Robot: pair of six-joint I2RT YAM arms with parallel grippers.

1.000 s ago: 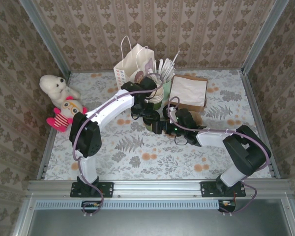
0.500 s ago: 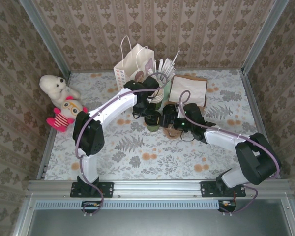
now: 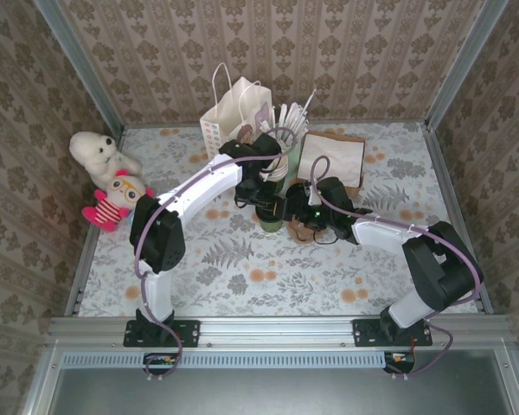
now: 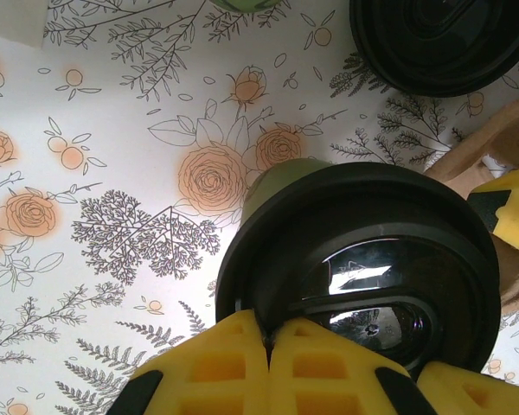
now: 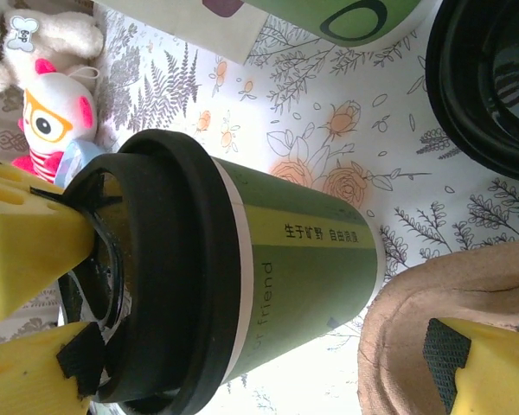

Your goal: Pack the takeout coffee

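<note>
Floral tabletop (image 3: 199,259): takeout coffee (image 3: 269,221) upright at centre, left gripper (image 4: 268,339) jaws pinching lid rim; right gripper (image 3: 295,213) beside, jaws open. Lift w/o tilting toward white paper bag (image 3: 233,117).

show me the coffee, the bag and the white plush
coffee (image 5: 303,251), right wrist view, green side wall
bag (image 3: 232,117), top view, front face
white plush (image 3: 98,153), top view, body
</note>
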